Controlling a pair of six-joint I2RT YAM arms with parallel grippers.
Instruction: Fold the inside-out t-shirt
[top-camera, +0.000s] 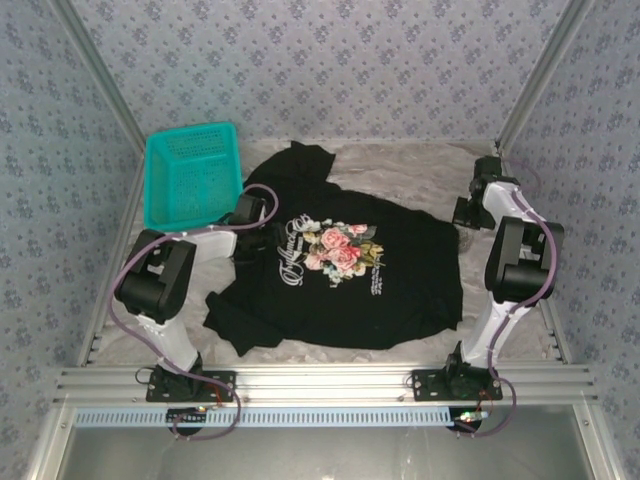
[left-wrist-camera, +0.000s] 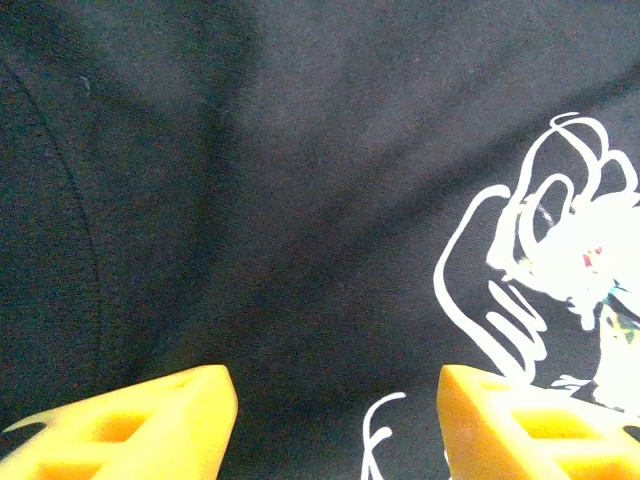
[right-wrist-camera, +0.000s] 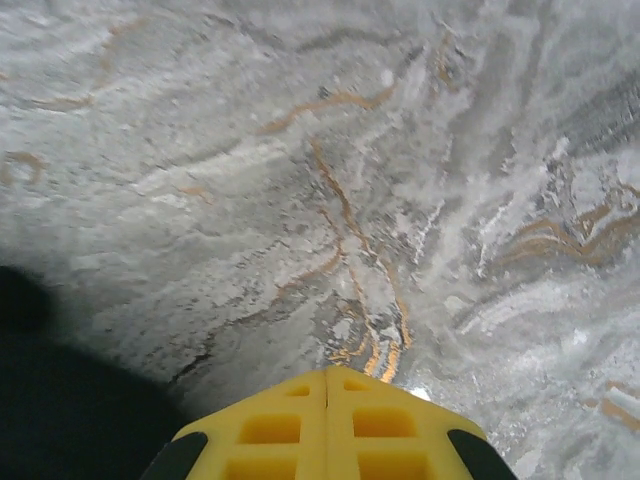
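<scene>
The t-shirt is lying spread out, print up, no fold made yet; the left pincer is hovering released over it, the right pincer clenched empty above bare table.

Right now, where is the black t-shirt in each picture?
Top external: the t-shirt lies spread in the middle of the table.
Left wrist: the t-shirt is close under the yellow fingers.
Right wrist: likely the dark patch, bottom-left corner.
Shared landmark: the white print, top and left wrist; the table, top and right wrist.
</scene>
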